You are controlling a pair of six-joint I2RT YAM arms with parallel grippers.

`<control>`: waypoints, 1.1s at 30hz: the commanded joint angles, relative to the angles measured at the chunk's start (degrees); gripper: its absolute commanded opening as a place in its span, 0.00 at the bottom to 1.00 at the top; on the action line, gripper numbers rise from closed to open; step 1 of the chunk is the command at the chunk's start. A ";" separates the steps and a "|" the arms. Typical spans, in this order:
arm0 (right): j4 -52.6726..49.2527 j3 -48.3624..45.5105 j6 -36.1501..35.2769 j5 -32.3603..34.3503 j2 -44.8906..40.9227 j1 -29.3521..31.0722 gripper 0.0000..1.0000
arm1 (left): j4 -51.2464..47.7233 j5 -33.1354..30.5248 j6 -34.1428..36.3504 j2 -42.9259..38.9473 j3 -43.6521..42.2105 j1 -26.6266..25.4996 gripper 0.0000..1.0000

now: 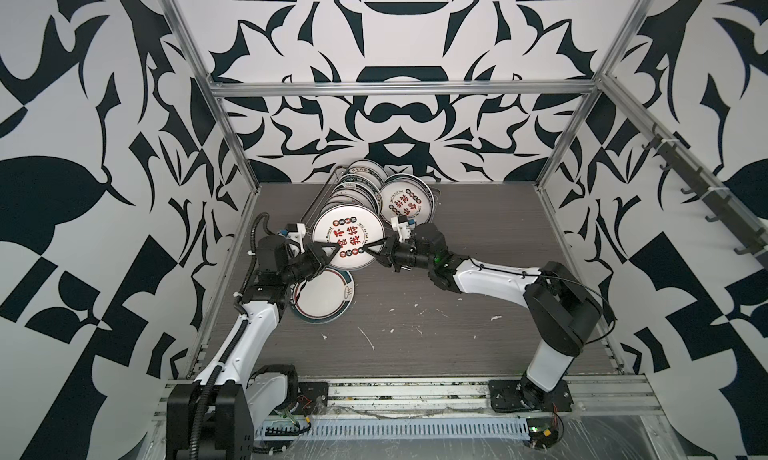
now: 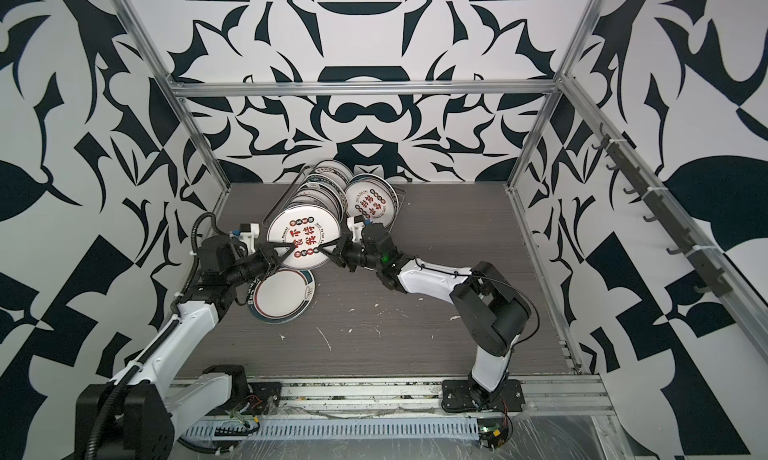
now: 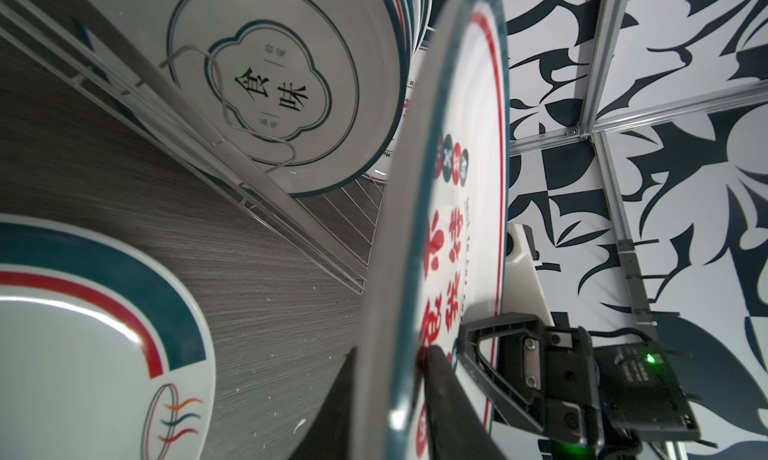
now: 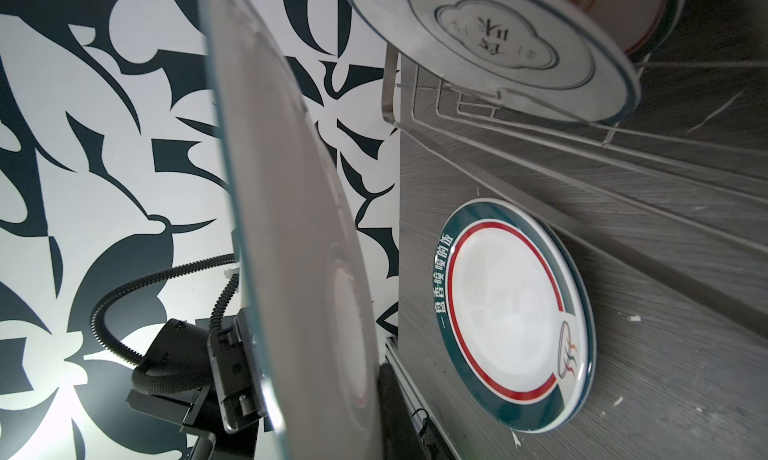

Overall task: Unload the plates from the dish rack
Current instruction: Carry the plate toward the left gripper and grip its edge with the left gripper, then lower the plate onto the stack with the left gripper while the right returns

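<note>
arm bases: left arm (image 1: 232, 346) and right arm (image 1: 490, 273) rise from the rail (image 1: 415, 389) at the front edge and reach in toward the middle.
left hand (image 1: 330, 252): still closing on the left rim of the big plate (image 1: 348, 229), a finger to each side. in the left wrist view one finger (image 3: 440, 379) lies against the printed side.
right hand (image 1: 368, 250): clamped tight on the same plate's right rim, facing the left hand across it.
big plate: white with a teal rim and red and black characters. it is held up in the right hand, print toward the top views, just in front of the rack (image 1: 316, 200). whether its far edge touches the rack i cannot tell.
low plate (image 1: 324, 298): flat on the worktop (image 1: 478, 229) beneath the left hand, with teal and red rings. its far edge is hidden under the big plate, and a second rim shows under it.
rack: wire, at the back of the worktop, set at an angle.
racked plates (image 1: 361, 190): packed on edge in a row along the rack's left side in both top views.
small plate (image 1: 406, 200): leaning in the rack's right side, characters showing, just behind the right hand.
worktop: grey wood grain, with white flecks near the front.
</note>
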 commanded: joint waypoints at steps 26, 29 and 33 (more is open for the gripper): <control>-72.00 31.31 -54.86 37.99 -12.09 1.10 0.56 | -45.78 -5.33 6.65 -14.51 6.02 16.15 0.00; -75.80 33.57 -58.24 46.44 -11.74 1.10 0.57 | -49.67 -9.23 6.74 -15.07 5.67 16.85 0.00; -76.88 34.54 -61.28 50.08 -11.59 1.13 0.60 | -50.96 -11.18 6.61 -14.43 3.58 17.18 0.00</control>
